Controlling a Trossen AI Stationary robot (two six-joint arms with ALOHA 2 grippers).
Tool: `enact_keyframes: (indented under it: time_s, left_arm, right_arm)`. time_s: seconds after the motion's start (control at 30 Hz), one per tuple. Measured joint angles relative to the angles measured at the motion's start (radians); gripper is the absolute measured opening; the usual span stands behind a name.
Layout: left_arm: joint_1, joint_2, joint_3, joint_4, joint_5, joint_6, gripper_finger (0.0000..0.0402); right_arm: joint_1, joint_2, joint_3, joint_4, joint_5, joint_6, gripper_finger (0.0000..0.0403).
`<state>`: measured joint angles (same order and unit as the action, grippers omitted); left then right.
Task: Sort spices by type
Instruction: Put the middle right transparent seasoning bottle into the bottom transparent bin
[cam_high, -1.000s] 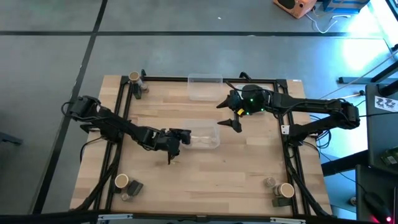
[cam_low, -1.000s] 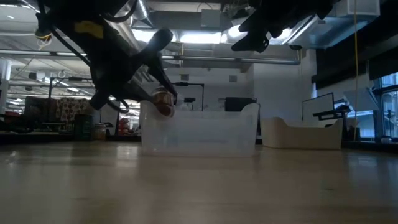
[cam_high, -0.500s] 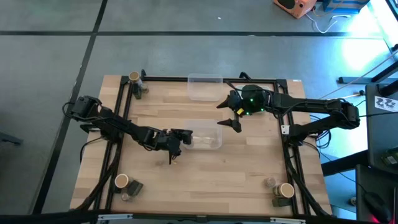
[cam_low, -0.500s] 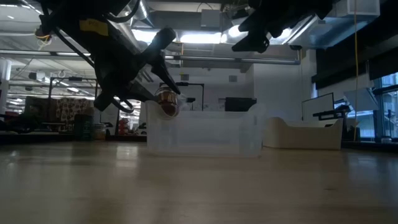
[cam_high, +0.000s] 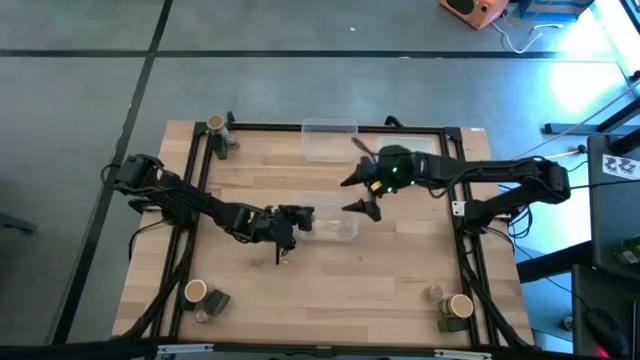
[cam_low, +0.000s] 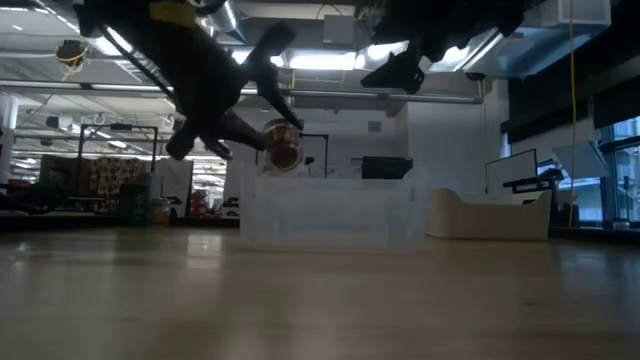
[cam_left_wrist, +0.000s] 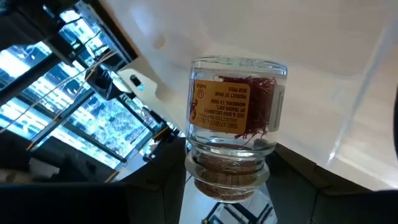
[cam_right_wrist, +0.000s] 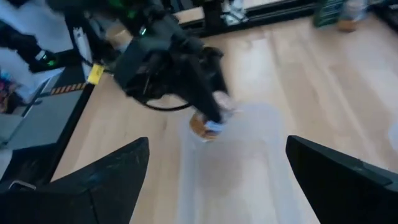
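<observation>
Presently we log the left tool (cam_low: 262, 140) clamped on a small clear glass jar of red threads with a yellow label (cam_left_wrist: 235, 127), held above the near rim of the clear plastic bin (cam_low: 330, 210) mid-surface — its long axis across the fingers. Right tool (cam_high: 357, 192) hovers beside, jaws wide and empty.

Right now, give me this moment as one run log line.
left gripper: holds small clear glass spice jar above clear plastic bin | right gripper: open, raised beside bin
</observation>
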<state>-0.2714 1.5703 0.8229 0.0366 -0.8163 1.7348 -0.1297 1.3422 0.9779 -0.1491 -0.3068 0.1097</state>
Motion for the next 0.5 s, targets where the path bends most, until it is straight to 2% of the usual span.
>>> enact_keyframes:
  time_s: [0.2,0.4,0.5]
  left_arm:
    - [0.000,-0.007,0.028,0.005,-0.023,0.001,0.0167]
    - [0.000,-0.008,0.043,0.004,-0.029,0.010,0.0167]
    - [0.000,-0.008,0.053,0.006,-0.030,0.011,0.0167]
  right_arm:
    - [0.080,0.101,0.000,0.089,0.002,0.031,0.0376]
    - [0.106,0.194,0.000,0.130,0.122,0.098,0.0376]
    - [0.102,0.255,0.000,0.225,0.095,0.143,0.0376]
